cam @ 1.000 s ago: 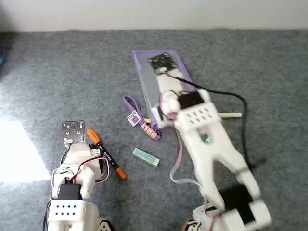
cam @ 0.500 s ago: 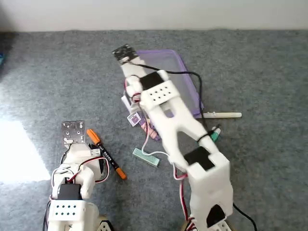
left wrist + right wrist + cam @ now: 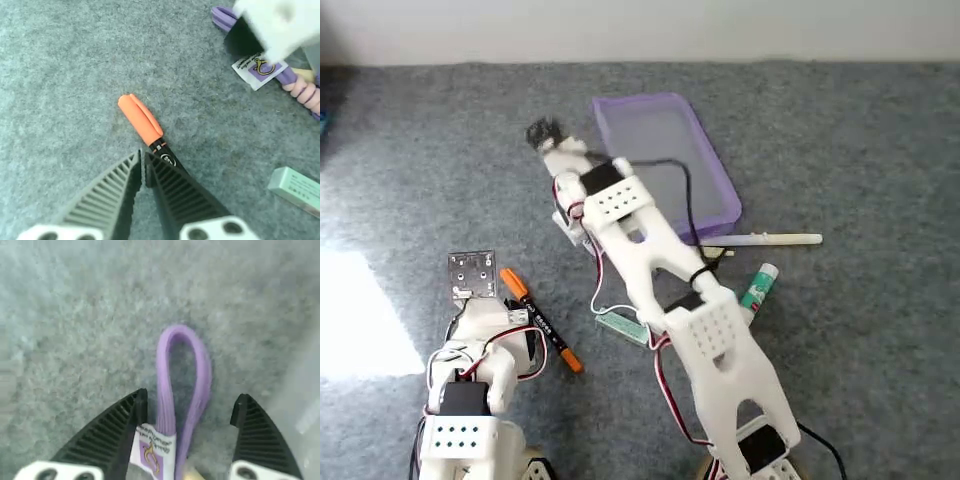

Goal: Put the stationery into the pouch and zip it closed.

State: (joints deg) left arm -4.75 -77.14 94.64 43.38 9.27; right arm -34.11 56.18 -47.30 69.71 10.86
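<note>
The purple pouch (image 3: pixel 665 160) lies flat at the back of the grey mat. My right gripper (image 3: pixel 545 135) hangs just off its left edge. It stands open (image 3: pixel 192 397) over the pouch's purple strap loop (image 3: pixel 182 370) and paper tag (image 3: pixel 152 447), holding nothing. An orange marker (image 3: pixel 540 320) lies at the front left, and my left gripper (image 3: pixel 141 155) is shut right behind its orange cap (image 3: pixel 140 120). A green eraser (image 3: pixel 620 325) lies partly under the right arm. A glue stick (image 3: pixel 757 285) and a white pen (image 3: pixel 765 239) lie to the right of that arm.
The right arm (image 3: pixel 650 260) stretches diagonally across the middle of the mat, covering the strap and its pink coil (image 3: pixel 302 90). A pale wall (image 3: pixel 640 30) borders the mat at the back. Bare mat lies to the far left and far right.
The right arm has swung left from above the pouch to beside its left edge, uncovering the pouch and the glue stick. The left arm has not moved.
</note>
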